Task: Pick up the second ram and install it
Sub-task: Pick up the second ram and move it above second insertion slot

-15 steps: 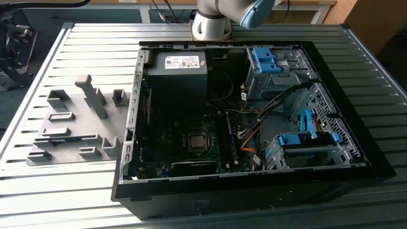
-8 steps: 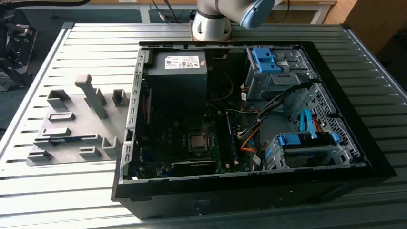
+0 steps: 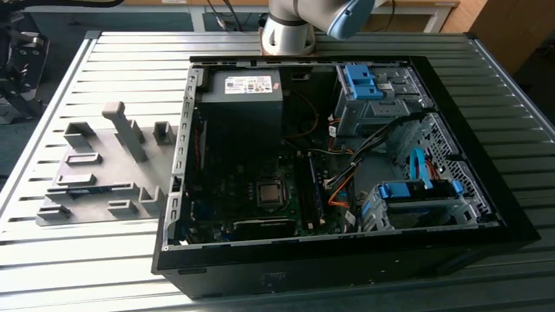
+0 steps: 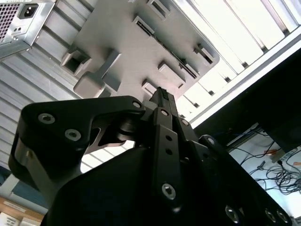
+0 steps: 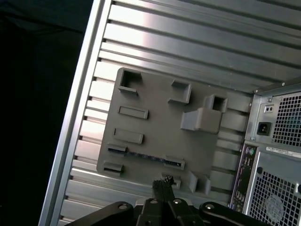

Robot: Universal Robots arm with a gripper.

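The second ram (image 3: 97, 190) is a thin blue-green stick standing on its long edge near the front of the grey fixture plate (image 3: 113, 162), at the exterior view's left. In the first wrist view the ram (image 5: 146, 156) rests between two small holders on the plate (image 5: 155, 127). My gripper (image 5: 162, 182) hangs well above the plate's edge, apart from the ram, its black fingers pressed together with nothing between them. The second wrist view shows the gripper (image 4: 161, 95) from the side, over the same plate (image 4: 127, 37).
An open black computer case (image 3: 347, 260) lies on the slatted metal table (image 3: 130, 58), right of the plate, with motherboard (image 3: 273, 195), power supply (image 3: 243, 97) and blue drive cages (image 3: 416, 195) inside. Tall grey blocks (image 3: 126, 127) stand on the plate. The arm's base (image 3: 286, 32) is behind the case.
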